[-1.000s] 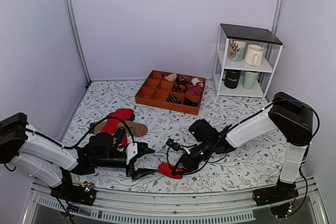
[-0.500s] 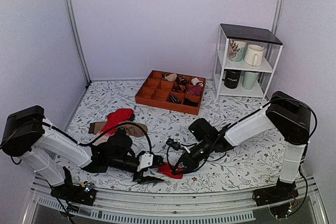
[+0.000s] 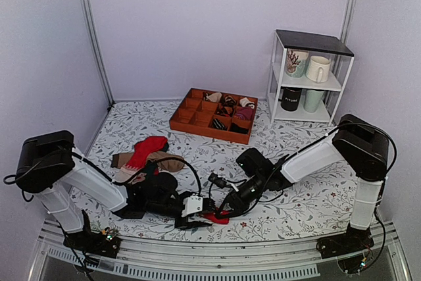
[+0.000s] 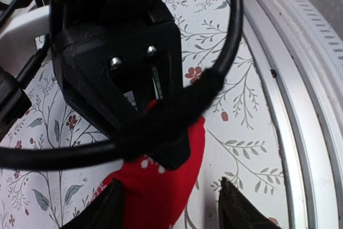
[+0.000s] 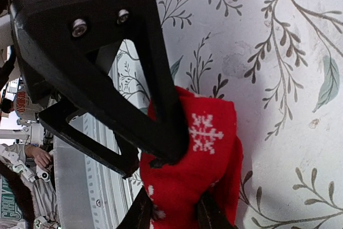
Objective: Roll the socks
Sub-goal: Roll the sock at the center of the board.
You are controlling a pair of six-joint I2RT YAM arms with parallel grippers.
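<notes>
Lying well in front of the orange tray (image 3: 214,116), close to the near edge of the table (image 3: 316,202), the socks (image 5: 206,159) were a small red bundle with white snowflake marks. Both claws mostly hid it from above. The right gripper (image 5: 174,210) pinched the bundle, its fingertips cut off by the frame. The left gripper (image 4: 174,207) stood spread, flanking the red cloth, and a black cable (image 4: 230,41) crossed its view.

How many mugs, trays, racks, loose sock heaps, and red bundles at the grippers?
Mugs: 4
Tray: 1
Rack: 1
Sock heap: 1
Red bundle: 1
Total: 8
</notes>
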